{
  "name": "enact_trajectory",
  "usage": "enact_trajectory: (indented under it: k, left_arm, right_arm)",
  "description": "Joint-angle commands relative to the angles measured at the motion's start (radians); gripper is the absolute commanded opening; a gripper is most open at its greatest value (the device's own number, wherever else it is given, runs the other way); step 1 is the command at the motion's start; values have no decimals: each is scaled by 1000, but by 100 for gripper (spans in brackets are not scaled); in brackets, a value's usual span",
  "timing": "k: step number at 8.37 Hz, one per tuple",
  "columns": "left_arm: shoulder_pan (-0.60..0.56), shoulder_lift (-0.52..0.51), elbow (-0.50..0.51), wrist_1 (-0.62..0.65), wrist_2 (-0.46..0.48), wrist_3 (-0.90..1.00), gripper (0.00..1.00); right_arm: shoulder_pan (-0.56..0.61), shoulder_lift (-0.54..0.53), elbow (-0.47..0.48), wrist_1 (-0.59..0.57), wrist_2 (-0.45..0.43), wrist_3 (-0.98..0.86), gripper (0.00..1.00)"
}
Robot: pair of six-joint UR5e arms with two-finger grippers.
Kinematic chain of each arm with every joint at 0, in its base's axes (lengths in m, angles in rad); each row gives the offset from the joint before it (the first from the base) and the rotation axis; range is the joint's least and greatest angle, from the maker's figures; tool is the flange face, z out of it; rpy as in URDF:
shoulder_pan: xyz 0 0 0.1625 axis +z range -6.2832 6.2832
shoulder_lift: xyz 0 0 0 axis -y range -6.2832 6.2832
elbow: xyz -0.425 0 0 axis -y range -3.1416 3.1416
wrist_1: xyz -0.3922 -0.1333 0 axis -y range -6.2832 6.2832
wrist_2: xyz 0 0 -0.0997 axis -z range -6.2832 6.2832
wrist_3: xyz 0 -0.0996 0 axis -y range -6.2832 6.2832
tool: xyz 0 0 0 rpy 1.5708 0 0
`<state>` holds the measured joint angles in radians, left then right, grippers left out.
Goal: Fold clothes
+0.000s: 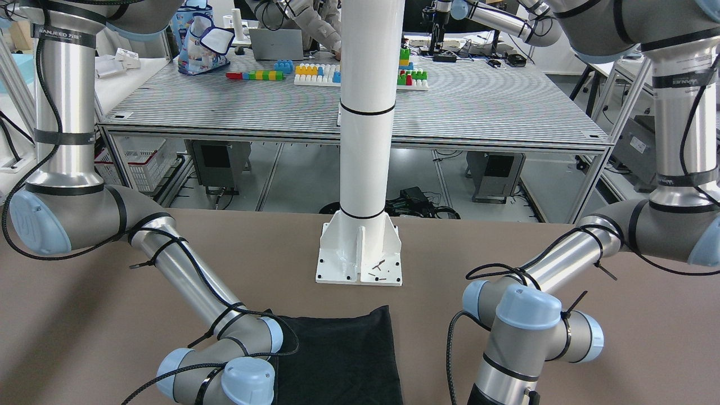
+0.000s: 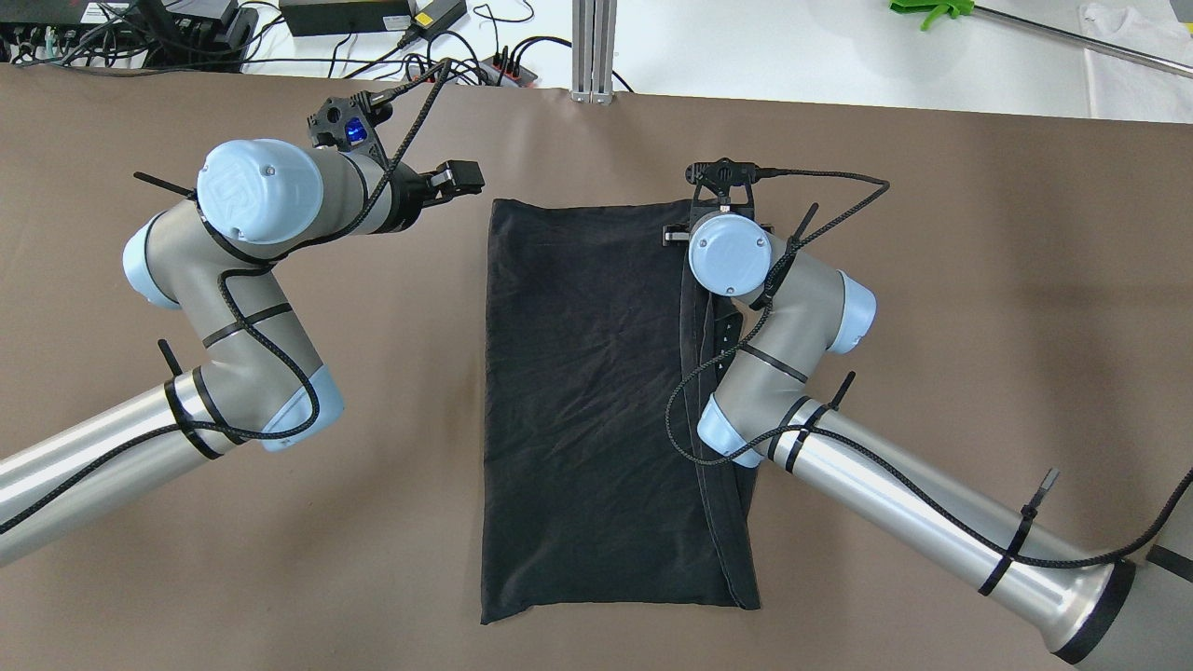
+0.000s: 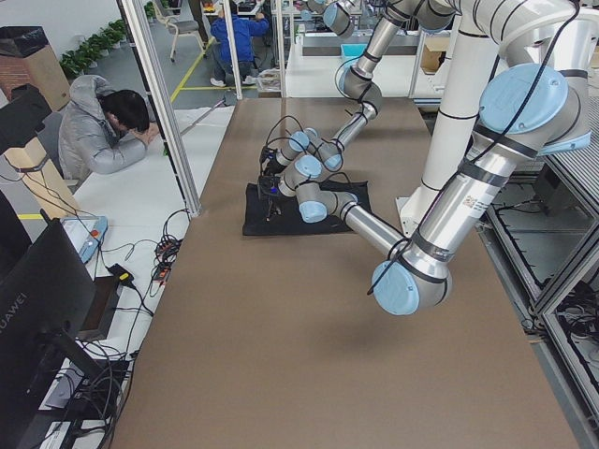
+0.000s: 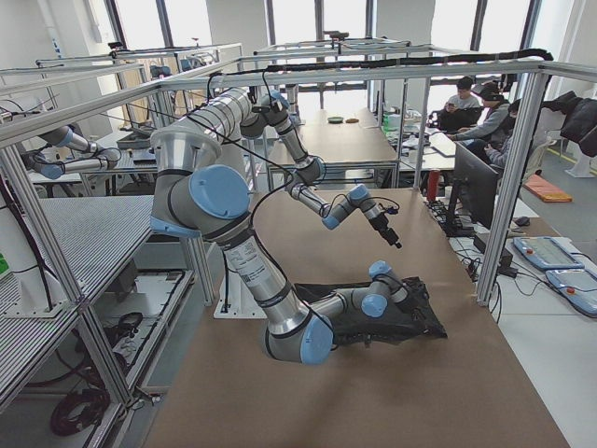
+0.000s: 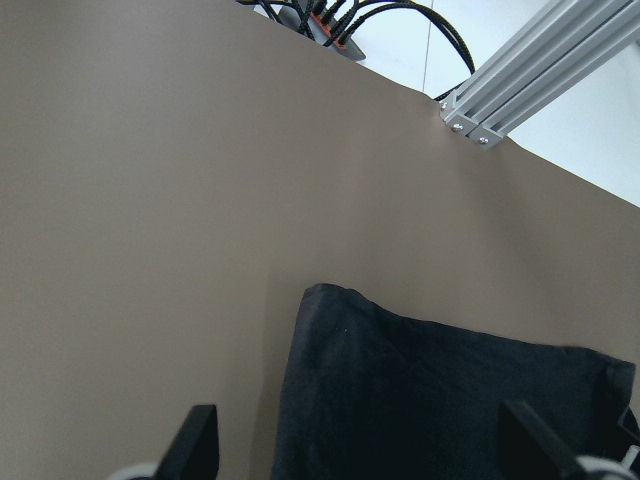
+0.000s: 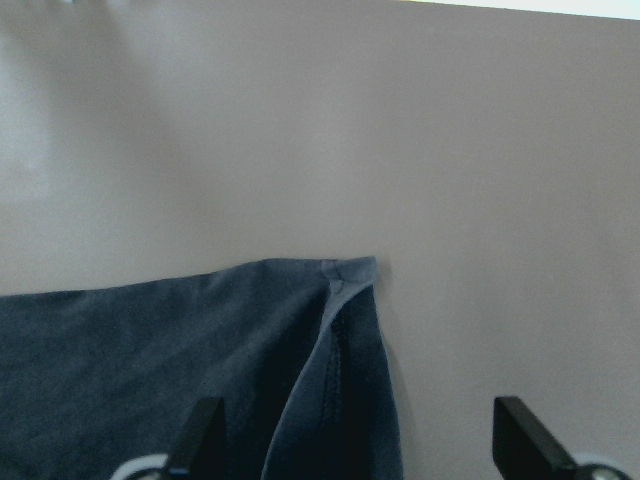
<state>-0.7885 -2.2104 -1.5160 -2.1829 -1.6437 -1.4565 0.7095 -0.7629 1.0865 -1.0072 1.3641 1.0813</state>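
Brown table [image 2: 979, 280] — white pole [image 1: 368, 140] near clothes [image 2: 587, 391]

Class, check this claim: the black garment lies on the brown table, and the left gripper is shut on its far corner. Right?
No. The left gripper is open, not shut: the left wrist view shows its fingers spread wide, holding nothing. The black garment does lie on the brown table.
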Motion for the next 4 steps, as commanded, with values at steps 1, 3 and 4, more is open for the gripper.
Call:
enact_trajectory:
  k: [1,3,4]
  left_arm:
    - [0,1,2,-2,1,1,100]
    - [0,2,3,-2,1,1,100]
    - [0,2,3,-2,1,1,100]
  right_arm:
    - [1,1,-10,2,-14,-4,94]
    - [1,4,-31,12,-23,-4,94]
    - [1,2,-33,12,-23,-6,94]
